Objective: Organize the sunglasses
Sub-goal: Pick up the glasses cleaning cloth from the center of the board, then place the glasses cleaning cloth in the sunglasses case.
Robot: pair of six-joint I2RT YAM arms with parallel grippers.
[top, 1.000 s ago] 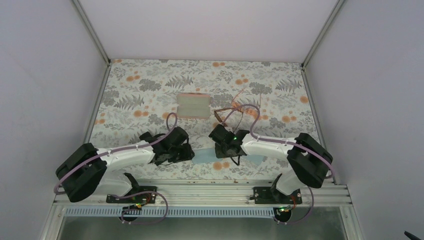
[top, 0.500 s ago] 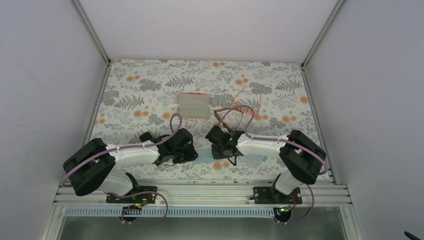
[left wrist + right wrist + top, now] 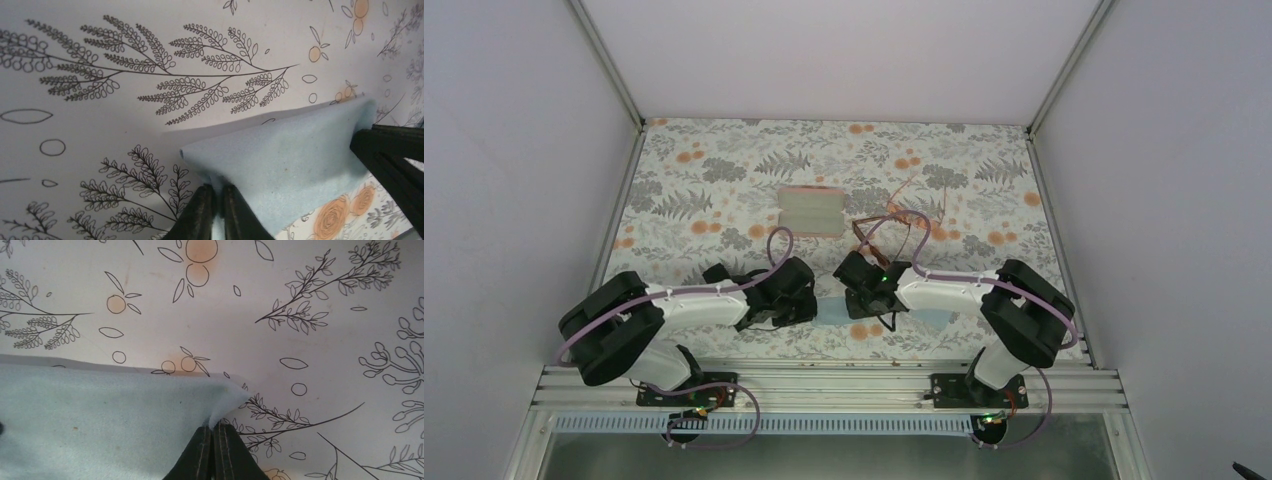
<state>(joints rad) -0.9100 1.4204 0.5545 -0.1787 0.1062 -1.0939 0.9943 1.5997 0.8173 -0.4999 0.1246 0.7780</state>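
A light-blue cloth (image 3: 828, 306) lies at the near edge of the table between my two grippers. My left gripper (image 3: 804, 304) is shut on one corner of the cloth (image 3: 290, 155). My right gripper (image 3: 854, 300) is shut on another corner of the same cloth (image 3: 100, 415). In the left wrist view the right gripper's black fingers (image 3: 395, 155) show at the cloth's far end. The dark brown sunglasses (image 3: 862, 231) and the pale orange-pink sunglasses (image 3: 917, 212) lie beyond the right gripper, partly behind its cable.
A pink oblong case (image 3: 812, 210) lies open at the table's middle, left of the sunglasses. More light-blue cloth (image 3: 934, 318) shows under the right arm. The floral tablecloth (image 3: 704, 170) covers the table, with walls on three sides.
Both grippers have moved toward each other, the left to the right and the right to the left. The stretch of cloth between them has grown shorter.
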